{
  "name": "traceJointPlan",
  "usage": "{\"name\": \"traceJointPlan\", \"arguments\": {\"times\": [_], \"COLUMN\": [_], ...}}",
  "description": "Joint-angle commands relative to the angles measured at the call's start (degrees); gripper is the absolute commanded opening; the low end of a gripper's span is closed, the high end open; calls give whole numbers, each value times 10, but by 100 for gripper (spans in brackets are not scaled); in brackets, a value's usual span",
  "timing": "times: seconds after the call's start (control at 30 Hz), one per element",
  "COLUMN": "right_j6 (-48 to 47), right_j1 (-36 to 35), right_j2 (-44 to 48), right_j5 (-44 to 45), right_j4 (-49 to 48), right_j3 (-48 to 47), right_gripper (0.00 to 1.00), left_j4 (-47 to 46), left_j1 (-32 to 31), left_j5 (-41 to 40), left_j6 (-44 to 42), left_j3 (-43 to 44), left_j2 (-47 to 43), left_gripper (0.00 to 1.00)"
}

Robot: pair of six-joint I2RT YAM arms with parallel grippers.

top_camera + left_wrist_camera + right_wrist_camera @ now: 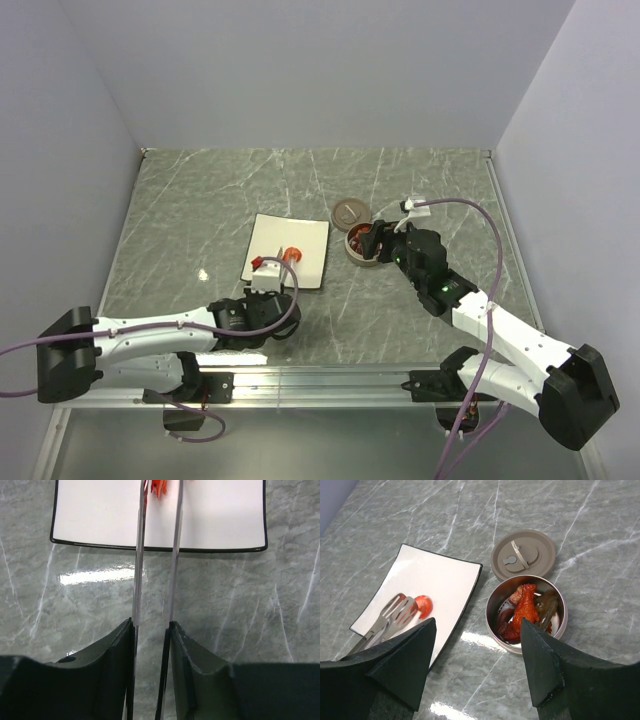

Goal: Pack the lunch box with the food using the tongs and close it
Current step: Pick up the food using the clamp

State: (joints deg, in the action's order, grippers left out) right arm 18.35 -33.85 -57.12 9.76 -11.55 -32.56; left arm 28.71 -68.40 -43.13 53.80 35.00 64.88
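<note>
Right wrist view shows the lunch box (495, 632), a little round tin, sitting open on the grey table (600, 590). It already has a pile of red and brown food (525, 611) in it. Its lid (523, 555) lies flat on the table at 12 o'clock from the tin, right up against it, so the box is not shut yet.

At 9 o'clock from the tin is the white plate (445, 577). Only one red piece (423, 605) can be seen on it. I think that is the last bit to move.

The tongs (395, 615) reach over the plate, with their tips right at that piece. I cannot tell if they have pinched it. The left gripper (151, 626) is clamped on the tongs, one thin arm against each finger. The right gripper (477, 622) hangs over the tin, with its jaws spread wide and nothing in them.

Most of the packing looks done. What is left is to carry the last piece to the tin and then put the lid on.
</note>
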Motion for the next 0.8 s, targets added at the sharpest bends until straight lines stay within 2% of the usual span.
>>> {"name": "traceJointPlan", "arguments": {"times": [0.0,0.47,0.57,0.6,0.7,0.77], "right_j6": [-3,-4,-4,-5,-4,-5], "right_j1": [4,4,4,4,4,4], "right_j2": [8,0,-2,-2,0,-2], "right_j5": [2,0,3,2,3,3], "right_j4": [-20,-18,-18,-18,-19,-18], "right_j3": [-1,-4,-5,-5,-4,-5], "right_gripper": [75,75,75,75,75,75], "left_j4": [28,25,12,11,10,6], "left_j1": [-11,-17,-19,-20,-23,-23], "left_j5": [-33,-1,6,4,-2,-8], "left_j6": [27,5,-7,-7,-6,-8], "left_j3": [23,38,38,37,34,31], "left_j2": [-26,19,22,21,10,2], "left_gripper": [40,39,34,26,14,12]}}
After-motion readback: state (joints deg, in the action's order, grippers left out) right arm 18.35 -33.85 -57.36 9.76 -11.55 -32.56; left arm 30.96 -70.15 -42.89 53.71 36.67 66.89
